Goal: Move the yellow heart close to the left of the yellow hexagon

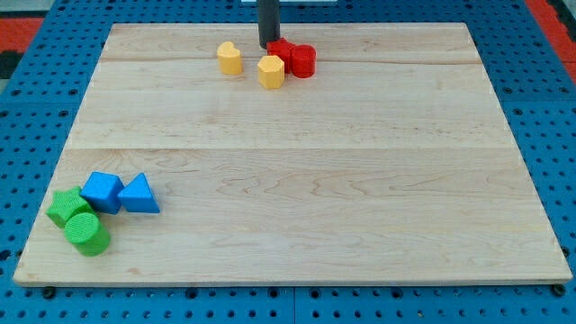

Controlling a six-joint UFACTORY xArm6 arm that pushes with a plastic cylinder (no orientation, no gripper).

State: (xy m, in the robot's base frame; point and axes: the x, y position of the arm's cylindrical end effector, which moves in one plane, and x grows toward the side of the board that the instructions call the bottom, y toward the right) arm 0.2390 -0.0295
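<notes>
The yellow heart [229,58] lies near the view's top, left of centre. The yellow hexagon [271,71] sits a short gap to its right and slightly lower. My tip [268,47] stands just above the hexagon, right of the heart, touching or nearly touching the red block [282,51] at its right. A second red block, a cylinder [303,60], sits right of that one.
At the view's bottom left sit a blue cube [102,192], a blue triangle [139,194], a green star-like block [67,206] and a green cylinder [87,233]. The wooden board [297,180] lies on a blue pegboard [549,108].
</notes>
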